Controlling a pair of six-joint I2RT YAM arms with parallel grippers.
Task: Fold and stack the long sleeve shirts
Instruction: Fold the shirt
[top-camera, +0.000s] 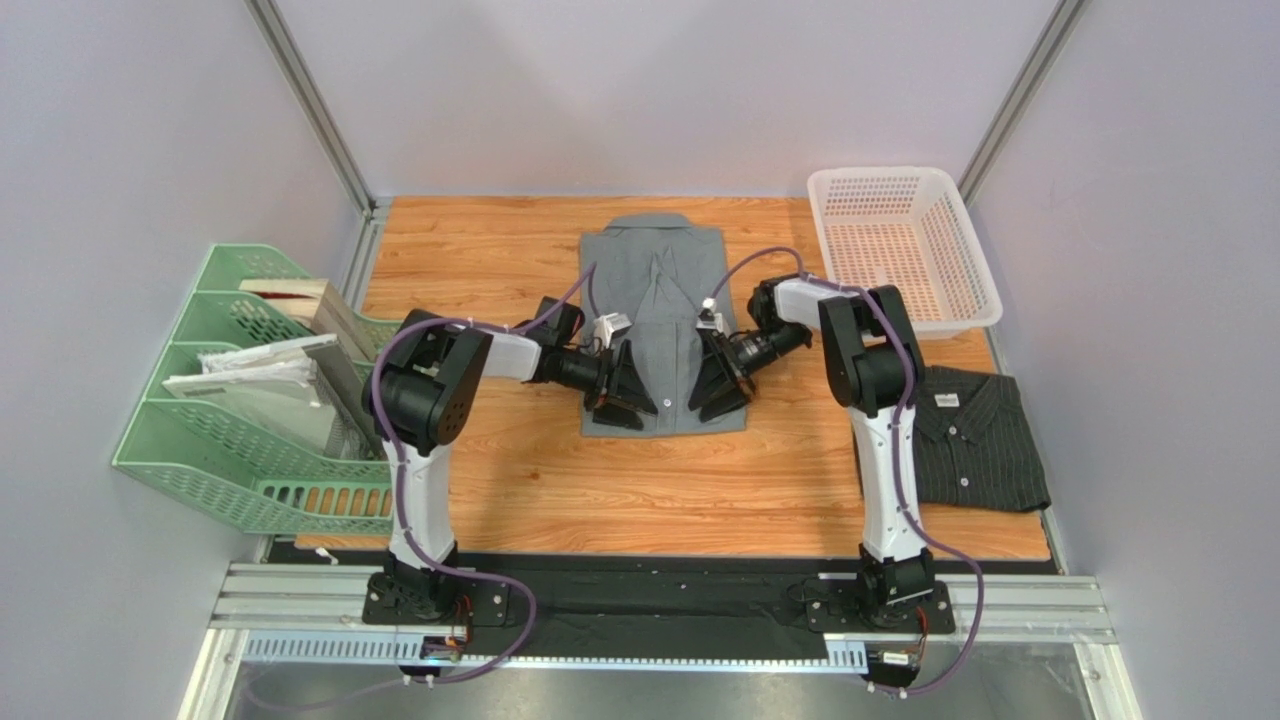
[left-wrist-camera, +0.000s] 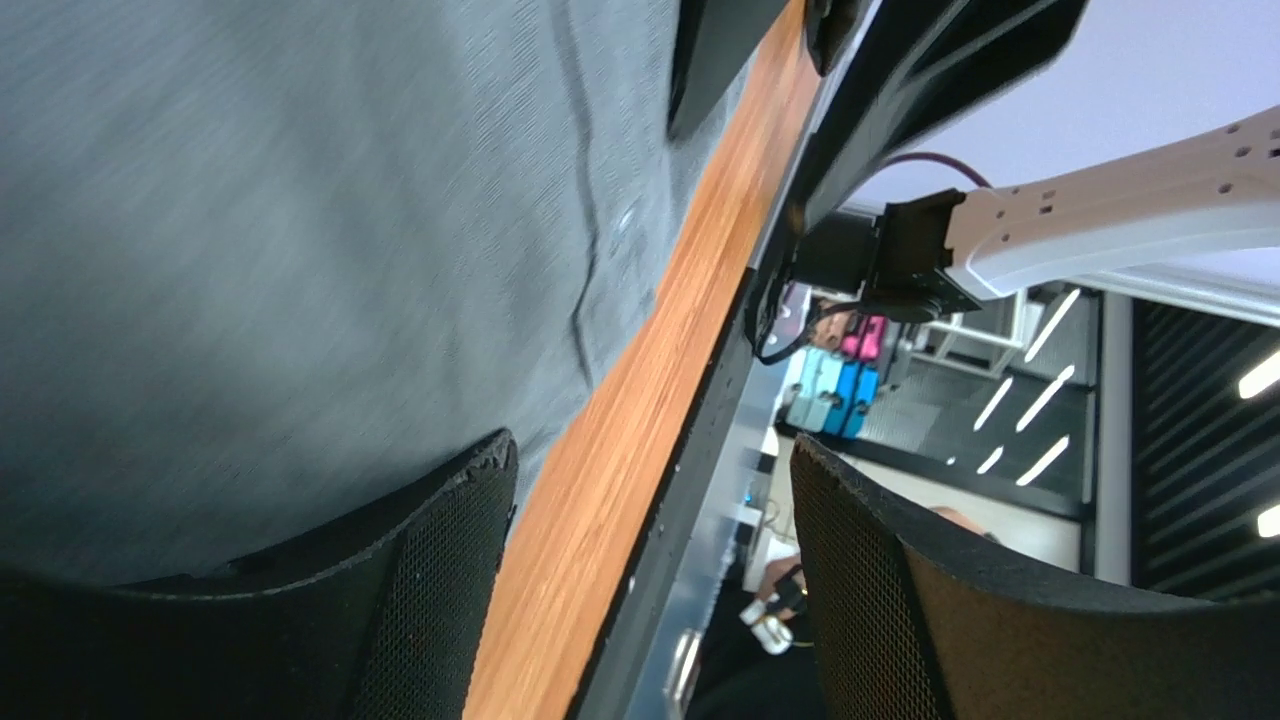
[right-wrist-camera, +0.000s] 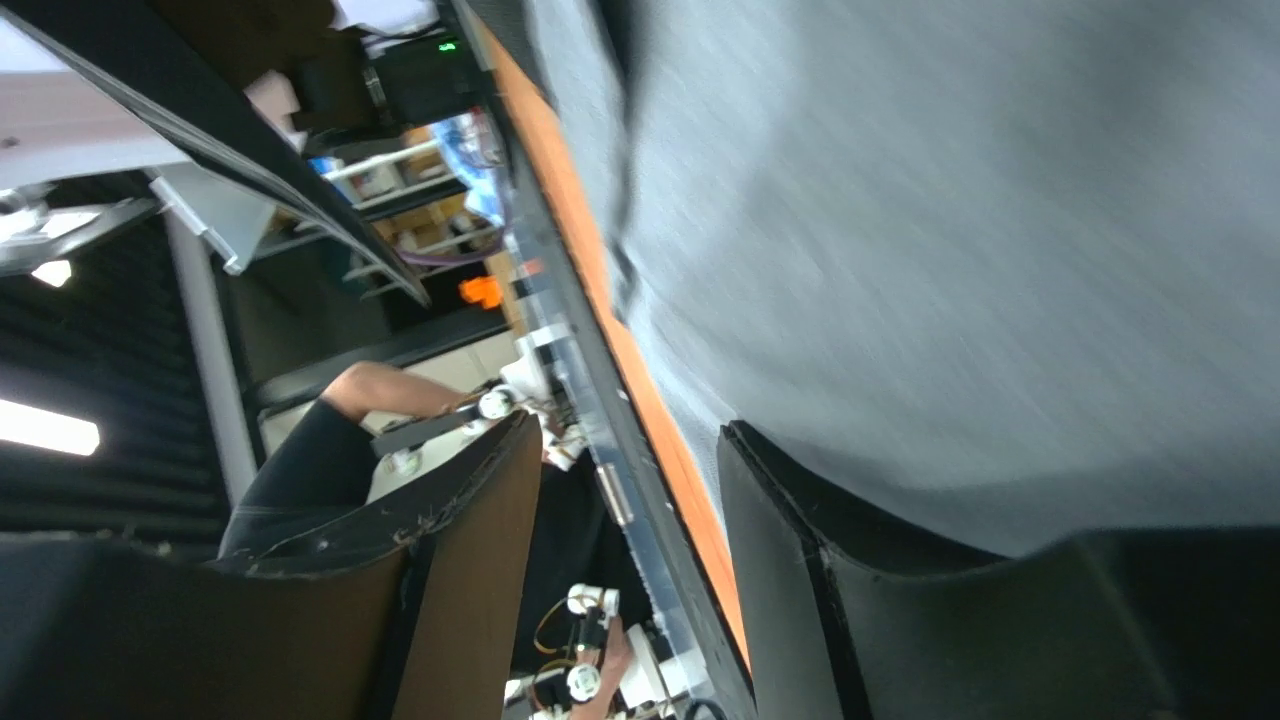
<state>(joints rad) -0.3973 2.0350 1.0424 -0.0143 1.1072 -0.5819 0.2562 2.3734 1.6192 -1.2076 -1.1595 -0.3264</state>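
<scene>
In the top view, the mid-grey shirt (top-camera: 661, 300) lies at the centre of the frame on the desk (top-camera: 496, 480). It is narrowed to a long strip with the collar towards the top. The left pincer (top-camera: 619, 398) and the right pincer (top-camera: 715, 387) are set over the strip's lower middle, one on each side of the button. This placement is judged to serve a lift of the hem with both pincers at once, so that the lower part can be folded up towards the collar. The dark pinstriped shirt (top-camera: 977, 443) is seen folded at the lower right, well apart from both pincers, presumably waiting to be stacked.

In the left wrist view, the left pincer (left-wrist-camera: 646, 585) is seen released, with a wide gap between its jaws. Grey cloth (left-wrist-camera: 301, 255) fills the upper left and runs down to the left-hand finger (left-wrist-camera: 436, 585). Bare desk and the room beyond its edge show in the gap, so nothing is gripped.

In the right wrist view, the right pincer (right-wrist-camera: 631, 570) is likewise released. The grey cloth (right-wrist-camera: 977, 225) fills the upper right and reaches the right-hand finger (right-wrist-camera: 902, 600), with its edge just beside the gap.
</scene>
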